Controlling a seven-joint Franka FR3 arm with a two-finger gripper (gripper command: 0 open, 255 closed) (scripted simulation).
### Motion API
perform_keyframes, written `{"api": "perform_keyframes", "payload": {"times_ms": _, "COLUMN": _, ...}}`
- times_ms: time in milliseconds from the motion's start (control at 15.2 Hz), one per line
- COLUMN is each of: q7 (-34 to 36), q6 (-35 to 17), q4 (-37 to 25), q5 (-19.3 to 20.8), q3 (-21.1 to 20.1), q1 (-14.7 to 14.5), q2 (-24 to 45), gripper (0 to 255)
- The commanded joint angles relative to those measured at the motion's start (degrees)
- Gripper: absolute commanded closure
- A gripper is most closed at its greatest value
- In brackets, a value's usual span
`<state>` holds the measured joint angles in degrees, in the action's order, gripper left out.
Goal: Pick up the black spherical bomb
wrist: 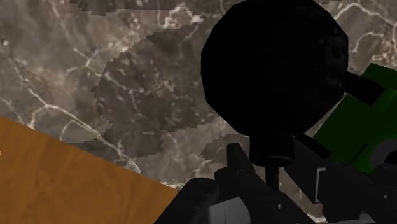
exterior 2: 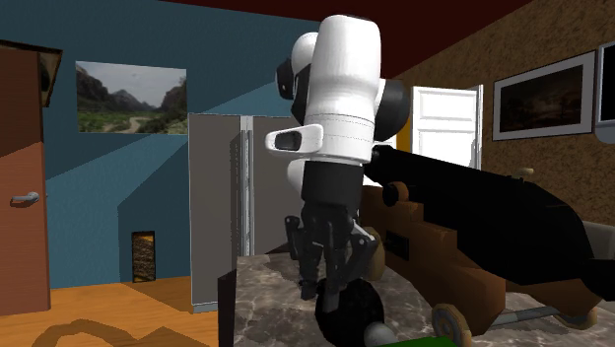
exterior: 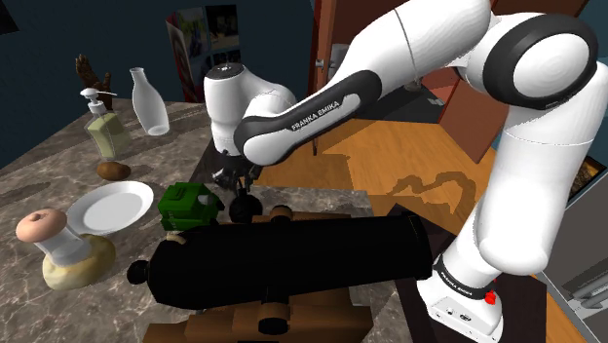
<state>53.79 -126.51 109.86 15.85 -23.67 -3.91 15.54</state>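
On the marble counter [wrist: 95, 57], near its edge by the wooden floor [wrist: 63, 178], the black round bomb [wrist: 273, 70] sits just beside a green blocky object [wrist: 362, 121] and near a big black cannon [exterior: 322, 248]. Right above it hangs the gripper [exterior 2: 331, 281], fingers apart, straddling the bomb's stubby neck without clasping it.

1. Domestic interior, kitchen end of a living space.
2. Marble counter [exterior: 39, 180] carrying plate [exterior: 110, 206], soap dispenser [exterior: 105, 127] and glass bottle [exterior: 149, 102].
3. Tall grey fridge [exterior 2: 222, 197] standing before a blue wall [exterior 2: 212, 89].
4. Framed landscape [exterior 2: 130, 99] on that blue wall; second framed picture [exterior 2: 547, 94] on the brown wall [exterior 2: 463, 59].
5. Wood floor [exterior 2: 108, 311], brown door [exterior 2: 20, 148] with lever handle, white door [exterior 2: 445, 123] beyond.
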Motion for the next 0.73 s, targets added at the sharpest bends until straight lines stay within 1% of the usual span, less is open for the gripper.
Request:
{"api": "perform_keyframes", "payload": {"times_ms": 0, "q7": -0.5, "q6": 1.2, "q4": -0.7, "q5": -0.5, "q3": -0.1, "q1": 0.2, "q2": -0.7, "gripper": 255}}
{"api": "perform_keyframes", "payload": {"times_ms": 528, "q7": -2.2, "q6": 6.5, "q4": -3.8, "q5": -2.4, "q3": -0.7, "q1": 0.5, "q2": -3.2, "gripper": 255}}
{"api": "perform_keyframes", "payload": {"times_ms": 660, "q7": -2.3, "q6": 6.6, "q4": -3.8, "q5": -2.5, "q3": -0.7, "q1": 0.5, "q2": -3.2, "gripper": 255}}
